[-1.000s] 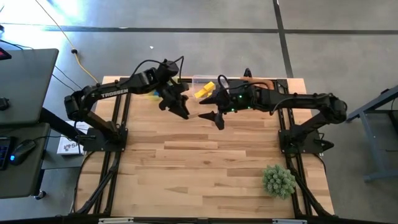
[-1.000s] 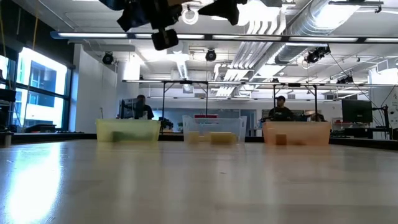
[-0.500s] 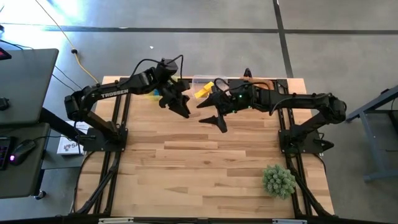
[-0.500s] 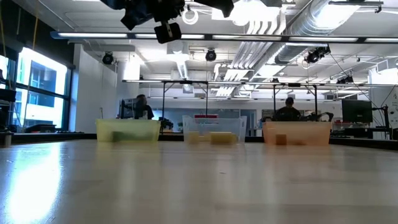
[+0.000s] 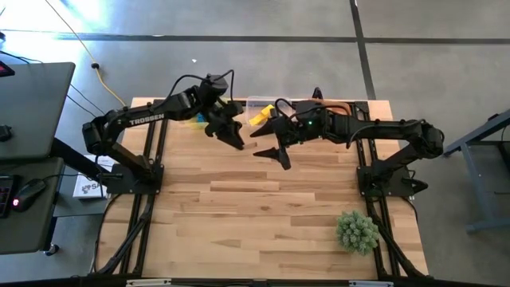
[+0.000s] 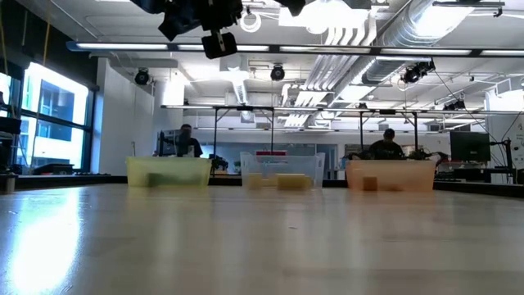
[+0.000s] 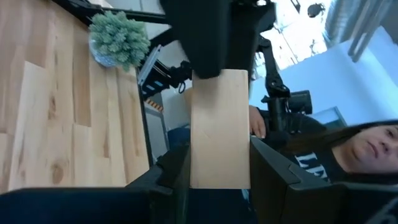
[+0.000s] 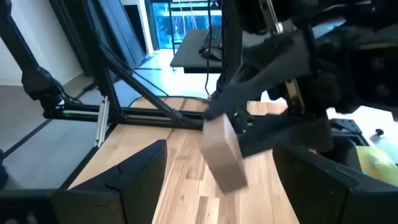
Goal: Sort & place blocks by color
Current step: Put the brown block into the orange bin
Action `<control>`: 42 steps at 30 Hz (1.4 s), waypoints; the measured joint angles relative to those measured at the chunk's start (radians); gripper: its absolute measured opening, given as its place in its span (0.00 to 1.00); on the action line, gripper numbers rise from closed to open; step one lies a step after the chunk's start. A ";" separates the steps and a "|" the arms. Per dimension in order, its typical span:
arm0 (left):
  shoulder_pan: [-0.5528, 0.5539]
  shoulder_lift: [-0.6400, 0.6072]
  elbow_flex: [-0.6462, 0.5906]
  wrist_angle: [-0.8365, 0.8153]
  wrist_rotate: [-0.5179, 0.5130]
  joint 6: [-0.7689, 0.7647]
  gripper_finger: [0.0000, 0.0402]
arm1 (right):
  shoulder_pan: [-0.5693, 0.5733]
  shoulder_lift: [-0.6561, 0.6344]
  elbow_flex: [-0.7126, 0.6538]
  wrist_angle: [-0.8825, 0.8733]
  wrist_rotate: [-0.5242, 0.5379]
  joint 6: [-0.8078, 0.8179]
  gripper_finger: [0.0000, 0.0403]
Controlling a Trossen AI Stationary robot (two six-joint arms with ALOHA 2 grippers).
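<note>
L end effector [image 5: 236,142] clamped on plain wood block [image 7: 219,127], R end effector [image 5: 271,145] spread wide nearby.

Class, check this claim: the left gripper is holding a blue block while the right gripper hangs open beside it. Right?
Not quite. The left gripper holds a plain light wood block, not blue; the left wrist view shows it. The right gripper does hang open beside it.

The low view's top edge cuts off both arms; bin [image 6: 168,170] contents blur.
</note>
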 joint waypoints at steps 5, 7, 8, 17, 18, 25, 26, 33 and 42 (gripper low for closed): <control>-0.004 0.000 0.000 0.006 -0.052 -0.025 0.25 | 0.000 0.000 0.000 0.020 0.016 0.000 0.70; -0.005 0.000 0.000 0.019 -0.051 -0.030 0.25 | 0.000 0.000 0.000 0.019 0.019 0.000 0.70; -0.006 0.000 0.000 0.022 -0.052 -0.038 0.25 | 0.000 0.000 0.000 0.019 0.019 0.000 0.70; -0.006 0.000 0.000 0.102 -0.062 -0.099 0.25 | 0.000 0.000 0.000 0.019 0.024 0.001 0.53; -0.006 0.000 0.000 0.110 -0.062 -0.103 0.25 | 0.000 0.000 0.000 0.019 0.034 0.001 0.50; -0.006 0.000 0.000 0.125 -0.058 -0.107 0.25 | 0.000 0.000 0.000 0.018 0.054 -0.002 0.25; -0.006 0.000 0.000 0.124 -0.053 -0.112 0.26 | 0.000 -0.001 0.000 0.019 0.053 -0.009 0.21; -0.002 -0.001 -0.001 0.129 -0.066 -0.061 0.42 | 0.000 -0.002 0.000 0.019 0.080 0.029 0.07; 0.013 0.000 -0.001 0.127 -0.092 0.037 0.46 | 0.000 -0.002 0.001 0.008 0.197 0.118 0.08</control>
